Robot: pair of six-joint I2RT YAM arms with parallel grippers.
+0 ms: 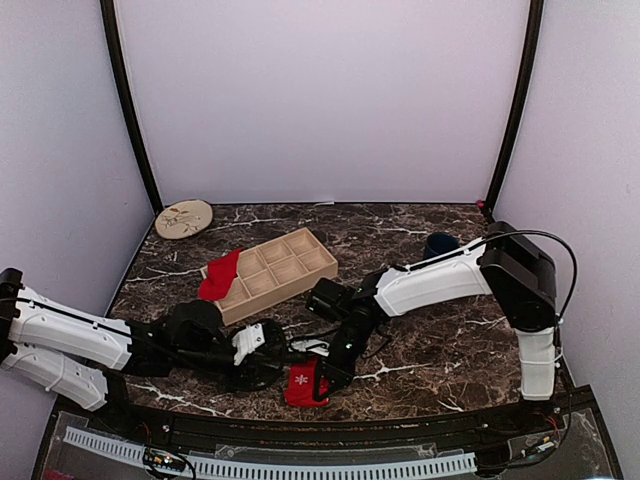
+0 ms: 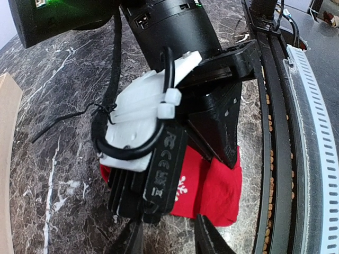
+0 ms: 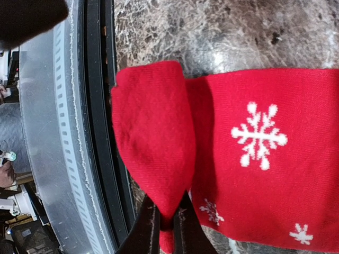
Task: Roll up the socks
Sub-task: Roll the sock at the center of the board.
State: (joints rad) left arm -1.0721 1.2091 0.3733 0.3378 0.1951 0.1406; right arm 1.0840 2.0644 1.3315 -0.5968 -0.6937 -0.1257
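Socks are seen in two places from the top external camera. A snowflake sock (image 1: 303,385) lies at the near edge of the desk (image 1: 450,350). A second red sock (image 1: 219,275) is draped over the left end of a wooden tray (image 1: 285,268), well apart from the first. Both arms are set close together at the snowflake sock, the right arm (image 1: 430,280) reaching down onto it and the left arm (image 1: 80,335) lying low beside it.

From the left wrist, the left fingers (image 2: 132,241) are seen spread, with only bare desk between them, just short of the sock's edge. Nothing is grasped by them. Much of the sock is hidden by the right arm's wrist.

From the right wrist, the right fingers (image 3: 145,233) are seen clenched on a fold of the snowflake sock, which is doubled over onto the flat part. The end is judged to be pinched so that it can be turned over as the first wrap of a roll. The released left fingers are judged to be placed close to steady the cloth.
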